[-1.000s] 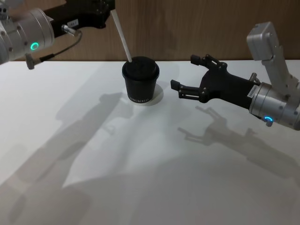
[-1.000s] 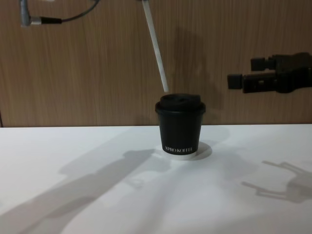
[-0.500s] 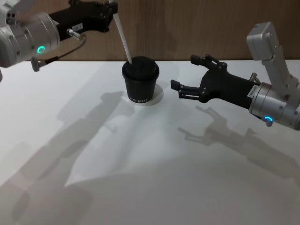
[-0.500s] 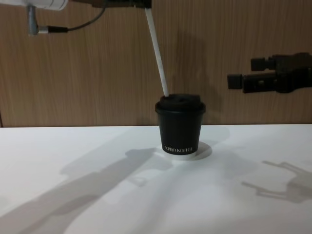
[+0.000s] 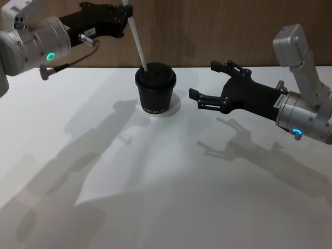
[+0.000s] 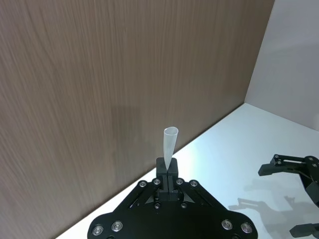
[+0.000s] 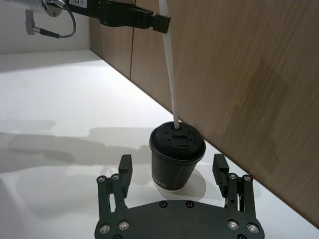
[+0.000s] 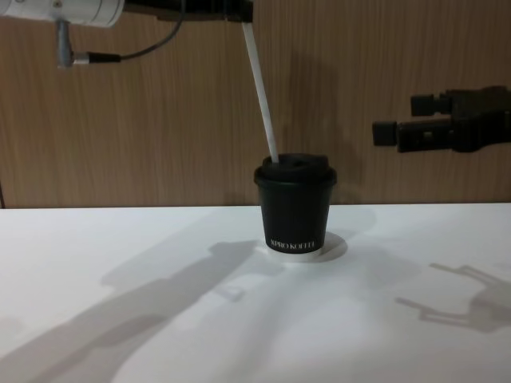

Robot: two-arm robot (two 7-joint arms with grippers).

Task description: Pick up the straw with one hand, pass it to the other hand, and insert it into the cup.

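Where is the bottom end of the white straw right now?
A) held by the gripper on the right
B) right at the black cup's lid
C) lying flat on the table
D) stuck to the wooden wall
B: the left gripper is shut on the straw near its top, and the straw slants down until its lower end meets the lid of the cup.

White straw (image 5: 137,40); matte black cup (image 5: 155,93) with white lettering and pale base rim. White table (image 5: 166,197); brown wood-grain wall (image 8: 359,80).
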